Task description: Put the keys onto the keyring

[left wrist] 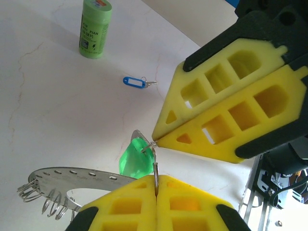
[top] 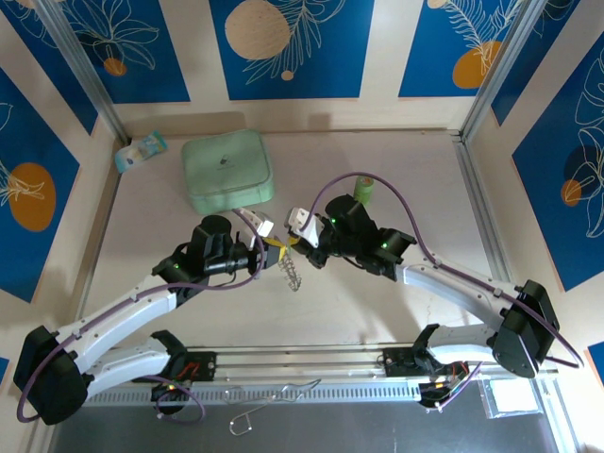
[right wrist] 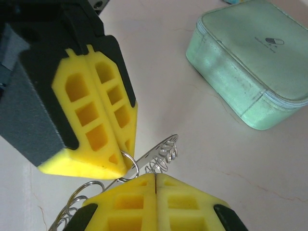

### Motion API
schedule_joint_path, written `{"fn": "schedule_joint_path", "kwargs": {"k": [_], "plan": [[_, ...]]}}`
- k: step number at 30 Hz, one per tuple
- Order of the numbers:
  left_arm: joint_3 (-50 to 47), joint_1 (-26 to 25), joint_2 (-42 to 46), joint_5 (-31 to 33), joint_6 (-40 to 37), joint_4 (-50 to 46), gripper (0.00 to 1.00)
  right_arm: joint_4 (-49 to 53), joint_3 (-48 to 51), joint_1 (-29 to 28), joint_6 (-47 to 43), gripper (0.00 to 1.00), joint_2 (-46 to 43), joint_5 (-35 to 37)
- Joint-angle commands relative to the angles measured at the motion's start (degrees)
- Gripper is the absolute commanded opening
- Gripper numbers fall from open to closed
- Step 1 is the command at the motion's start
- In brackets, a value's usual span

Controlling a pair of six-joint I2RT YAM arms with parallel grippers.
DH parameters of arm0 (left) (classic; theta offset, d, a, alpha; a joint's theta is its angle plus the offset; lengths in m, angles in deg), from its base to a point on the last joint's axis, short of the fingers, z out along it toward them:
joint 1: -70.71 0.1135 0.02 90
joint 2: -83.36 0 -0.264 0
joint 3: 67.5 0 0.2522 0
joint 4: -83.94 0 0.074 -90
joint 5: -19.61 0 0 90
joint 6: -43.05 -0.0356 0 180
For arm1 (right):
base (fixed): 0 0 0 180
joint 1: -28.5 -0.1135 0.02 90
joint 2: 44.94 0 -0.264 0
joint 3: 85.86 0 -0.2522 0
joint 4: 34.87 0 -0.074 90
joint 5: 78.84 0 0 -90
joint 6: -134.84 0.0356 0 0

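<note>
The left pincer (left wrist: 156,179) is pressed together on a thin metal edge of the keyring (left wrist: 72,174), holding it clear of the tabletop (left wrist: 57,96) so its loops hang free. The right pincer (right wrist: 155,177), also pressed together, seems to pinch the green key (left wrist: 134,161) by its silvery end, tip to tip with the left, likely to feed it onto a loop. From above, the keyring's long axis runs from the pincers toward 5 o'clock. In the left wrist view the green key's head points to 7 o'clock. The blue key (left wrist: 134,82) lies flat at its 12 o'clock, long axis 9 to 3.
</note>
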Motion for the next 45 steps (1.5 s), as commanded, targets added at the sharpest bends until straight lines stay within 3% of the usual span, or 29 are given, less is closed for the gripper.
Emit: {"fn": "schedule_joint_path", "kwargs": {"k": [1,29,38,45], "plan": [[2.7,-0.7,-0.3,-0.1,-0.1,1.7,0.00,-1.1,0.7,-0.5,-1.0,0.00,-1.8,-2.0],[2.5,-0.8,-0.1,-0.5,0.1,2.5,0.00,0.6,0.7,-1.8,-2.9,0.00,-0.2,2.1],[2.5,-0.7,0.1,0.2,0.2,2.2,0.00,1.3,0.8,-2.0,-2.9,0.00,-0.5,0.0],[2.3,-0.7,0.0,0.1,0.4,2.4,0.00,0.4,1.5,-2.1,-2.7,0.00,-1.7,4.5]]}}
